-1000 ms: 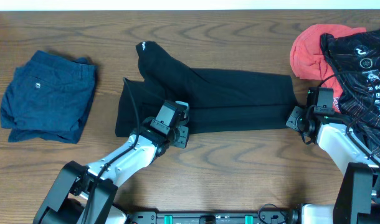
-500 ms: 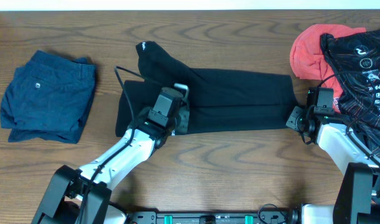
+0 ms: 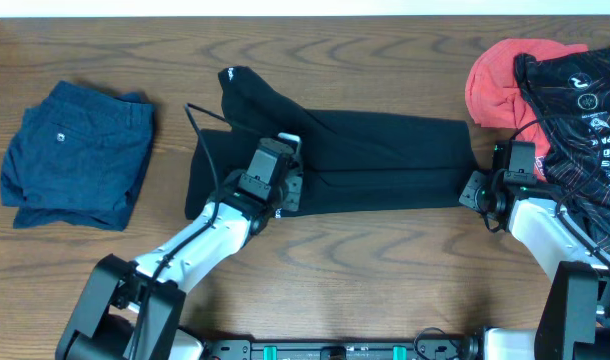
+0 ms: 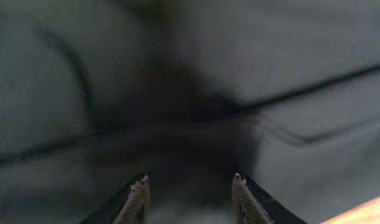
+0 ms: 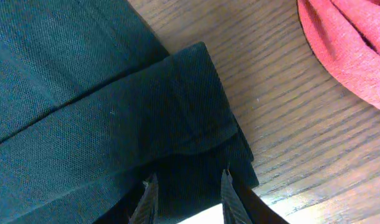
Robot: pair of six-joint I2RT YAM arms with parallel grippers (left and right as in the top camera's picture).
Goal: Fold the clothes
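The trousers [image 3: 385, 160] lay lengthwise across the middle of the surface [image 3: 385, 270], with a stray flap poking out at their far left end. The left pincer [image 4: 190, 186] stood parted over the cloth, gripping nothing, while the right pincer [image 5: 187, 186] was narrowed on the hem. With nothing pinning the cloth, a pull from the hem would likely drag the whole garment or fold it crooked.

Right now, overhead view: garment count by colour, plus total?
Black: 2 (trousers, printed jersey)
Navy blue: 1 (shorts)
Red: 1 (crumpled garment, partly under the jersey)
Total: 4
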